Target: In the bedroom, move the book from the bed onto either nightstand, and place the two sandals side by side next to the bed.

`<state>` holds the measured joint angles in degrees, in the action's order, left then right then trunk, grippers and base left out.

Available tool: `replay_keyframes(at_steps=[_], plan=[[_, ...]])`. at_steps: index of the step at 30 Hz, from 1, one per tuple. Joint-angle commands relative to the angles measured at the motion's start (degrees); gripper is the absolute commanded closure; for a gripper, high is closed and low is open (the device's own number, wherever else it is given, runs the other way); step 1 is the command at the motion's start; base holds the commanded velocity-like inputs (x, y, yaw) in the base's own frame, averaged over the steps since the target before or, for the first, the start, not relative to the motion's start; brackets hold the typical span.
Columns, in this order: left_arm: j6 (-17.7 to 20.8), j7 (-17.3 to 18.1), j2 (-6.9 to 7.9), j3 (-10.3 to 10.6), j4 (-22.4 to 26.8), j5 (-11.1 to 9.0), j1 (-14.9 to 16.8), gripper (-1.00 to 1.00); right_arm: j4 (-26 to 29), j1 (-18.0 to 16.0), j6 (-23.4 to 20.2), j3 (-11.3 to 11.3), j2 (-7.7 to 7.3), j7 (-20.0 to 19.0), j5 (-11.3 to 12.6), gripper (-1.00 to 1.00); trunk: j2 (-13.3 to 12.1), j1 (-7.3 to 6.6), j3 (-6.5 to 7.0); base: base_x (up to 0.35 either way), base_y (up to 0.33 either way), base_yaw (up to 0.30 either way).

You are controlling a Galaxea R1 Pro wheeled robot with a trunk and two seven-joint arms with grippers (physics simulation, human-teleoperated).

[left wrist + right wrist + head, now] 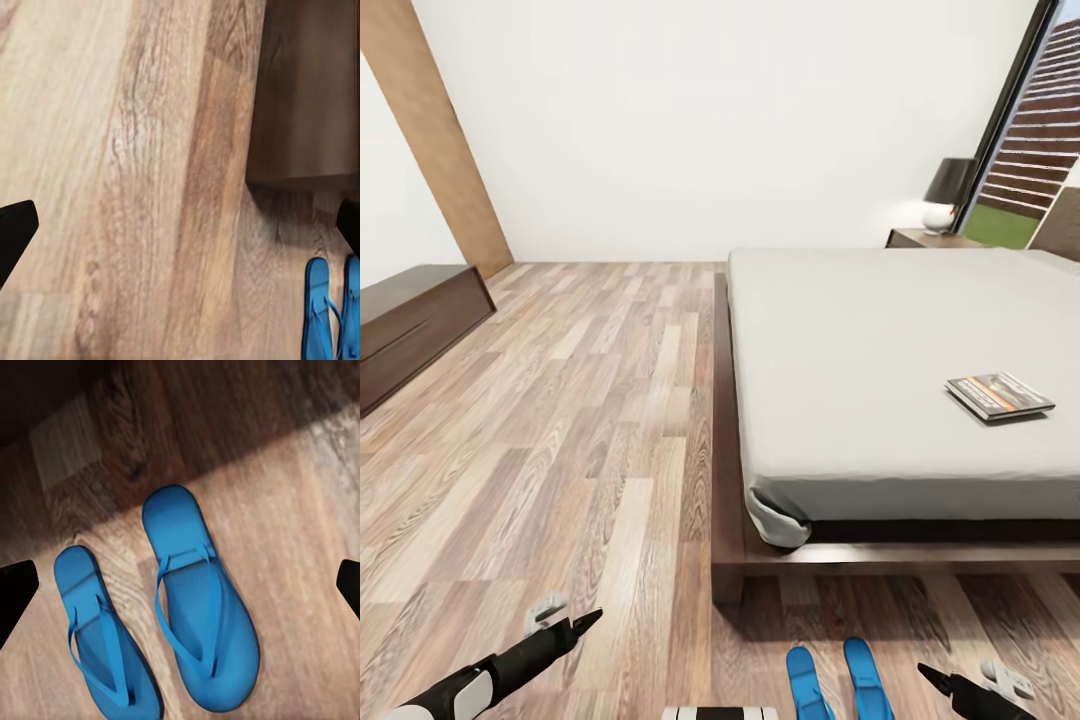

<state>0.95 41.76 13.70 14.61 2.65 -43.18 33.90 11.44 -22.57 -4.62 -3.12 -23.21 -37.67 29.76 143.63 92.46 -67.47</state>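
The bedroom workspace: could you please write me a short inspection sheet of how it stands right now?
Surface: light wood-plank floor; the bed has a dark frame and a plain grey mattress.
Job's things: the book lies flat on the mattress, near its right side. The two blue sandals lie side by side on the floor at the foot of the bed.
Clutter: nothing seen.
Grippers: left gripper open, empty, above bare floor; right gripper open, empty, above the sandals.
Cables: nothing seen.
Surroundings: nightstand beyond the bed carries a black-shaded lamp; long low dark cabinet by the left wall; tan wooden door; window at right.
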Motion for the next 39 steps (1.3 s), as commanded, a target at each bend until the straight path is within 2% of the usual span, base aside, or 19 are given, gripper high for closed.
replay_keyframes(at_steps=[1,30,39], plan=[[0.1,0.17,0.02,0.51,-0.01,-0.54,0.02,-1.0,-0.02,-0.01,-0.48,-0.31,0.01,-0.25,0.21,-1.0,0.0,-0.03,0.18,0.0,0.0,0.0],[0.1,0.08,0.01,0.55,-0.01,-0.5,0.02,-1.0,-0.1,-0.01,-0.39,-0.31,0.17,-0.21,0.21,-1.0,-0.39,-0.78,6.61,0.0,0.0,0.0],[0.1,0.08,0.01,0.59,-0.01,-0.5,0.02,-1.0,-0.1,-0.01,-0.39,-0.31,0.4,-0.21,0.21,-1.0,-4.0,-2.76,8.22,0.0,0.0,0.0]])
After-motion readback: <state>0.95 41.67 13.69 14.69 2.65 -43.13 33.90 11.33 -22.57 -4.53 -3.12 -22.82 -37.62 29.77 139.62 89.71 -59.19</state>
